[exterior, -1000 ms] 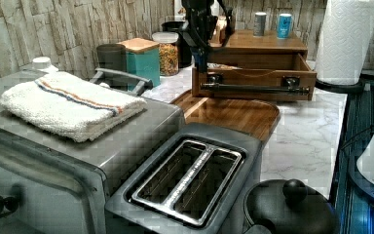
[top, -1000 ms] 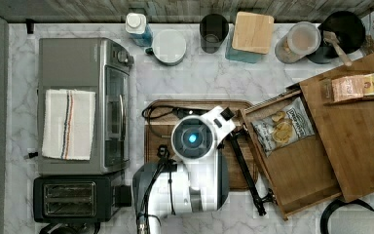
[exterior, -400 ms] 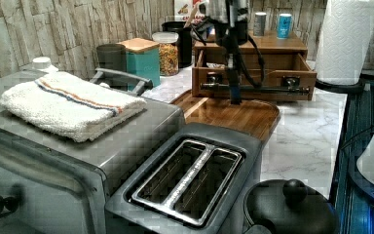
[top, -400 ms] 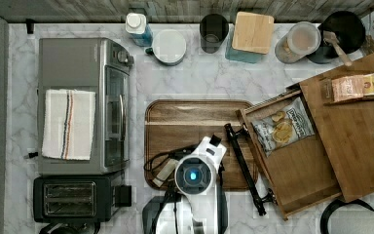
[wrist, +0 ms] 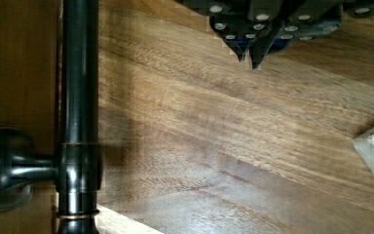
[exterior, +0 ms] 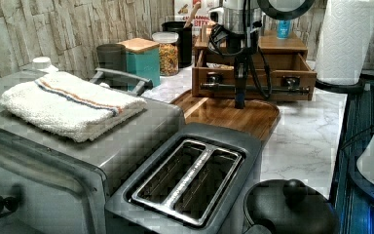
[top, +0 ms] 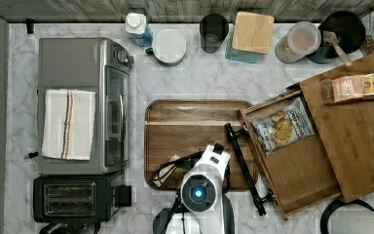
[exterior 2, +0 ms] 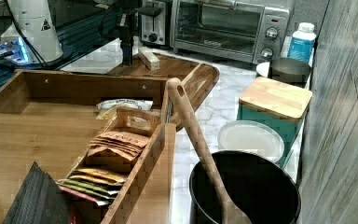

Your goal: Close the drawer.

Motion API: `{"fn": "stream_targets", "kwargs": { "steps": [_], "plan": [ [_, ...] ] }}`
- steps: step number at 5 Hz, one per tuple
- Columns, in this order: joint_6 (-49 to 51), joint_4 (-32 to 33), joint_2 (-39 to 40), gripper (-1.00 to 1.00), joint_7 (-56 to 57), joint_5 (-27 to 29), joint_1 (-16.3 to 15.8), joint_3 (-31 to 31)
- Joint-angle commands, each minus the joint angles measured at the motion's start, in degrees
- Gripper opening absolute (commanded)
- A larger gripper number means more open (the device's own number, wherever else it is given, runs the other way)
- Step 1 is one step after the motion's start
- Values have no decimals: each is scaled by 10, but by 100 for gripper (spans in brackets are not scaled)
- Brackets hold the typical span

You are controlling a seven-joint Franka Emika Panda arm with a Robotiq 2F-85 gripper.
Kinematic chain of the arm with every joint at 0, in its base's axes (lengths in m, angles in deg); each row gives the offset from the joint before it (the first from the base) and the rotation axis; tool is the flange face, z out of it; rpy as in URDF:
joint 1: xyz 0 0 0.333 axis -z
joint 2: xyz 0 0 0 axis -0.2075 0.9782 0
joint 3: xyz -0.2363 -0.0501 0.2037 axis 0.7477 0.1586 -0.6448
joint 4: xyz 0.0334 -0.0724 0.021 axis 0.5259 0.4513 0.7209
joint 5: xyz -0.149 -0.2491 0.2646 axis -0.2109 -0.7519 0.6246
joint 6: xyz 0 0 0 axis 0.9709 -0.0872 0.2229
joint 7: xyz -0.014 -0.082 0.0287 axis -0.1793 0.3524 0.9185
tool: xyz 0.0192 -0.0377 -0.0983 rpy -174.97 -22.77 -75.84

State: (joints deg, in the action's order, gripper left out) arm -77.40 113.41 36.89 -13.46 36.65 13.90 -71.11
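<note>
Wrist view: tool point(wrist: 249, 58) pinched narrow, empty, hovering over serving tray point(top: 195, 126), just beside drawer point(top: 297, 165) bar handle point(wrist: 78, 117); drawer pulled out from cabinet, snack bag point(top: 282, 127) inside; placement suits pushing front inward.

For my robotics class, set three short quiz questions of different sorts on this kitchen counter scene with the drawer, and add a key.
1. True or false: the drawer is fully shut.
2. What lies inside the drawer? A) a snack bag B) a spoon C) a towel
3. Fill in: in the top view, the gripper hangs over the wooden serving ____, beside the drawer's black bar handle.

Key: 1 false, it stands pulled out. 2 A, a snack bag. 3 tray.
</note>
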Motion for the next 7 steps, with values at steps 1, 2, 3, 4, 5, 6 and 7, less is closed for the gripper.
{"fn": "stream_targets", "kwargs": {
  "steps": [1,2,3,4,5,6,7],
  "plan": [
    [47,-33,10,-100,150,-29,55,72],
    [71,-57,16,-100,193,-26,60,90],
    [58,-76,42,-100,235,-19,62,111],
    [29,-93,62,-100,316,10,48,148],
    [44,-121,79,-100,363,61,41,153],
    [56,-132,69,-100,342,58,50,134],
    [54,-149,57,-100,335,31,77,122]
  ]
}}
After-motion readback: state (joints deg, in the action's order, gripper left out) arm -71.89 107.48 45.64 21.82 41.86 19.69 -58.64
